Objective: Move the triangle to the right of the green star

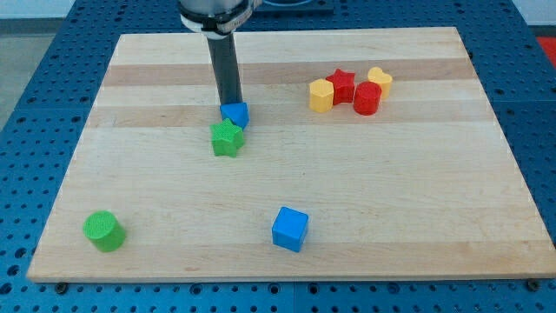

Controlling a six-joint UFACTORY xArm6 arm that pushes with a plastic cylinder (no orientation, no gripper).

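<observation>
My tip (231,103), which has no jaws, touches the blue triangle (235,114) from above; pushing downward could shove the adjacent green star (226,138) too.

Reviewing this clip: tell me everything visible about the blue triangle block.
The blue triangle is a small, solid-looking, plastic-like block lying flat on the wooden board, left of centre. My tip meets its upper-left edge, hiding part of it. The green star sits just below-left, apparently touching it. So the triangle is above the star, not yet to its right.
</observation>
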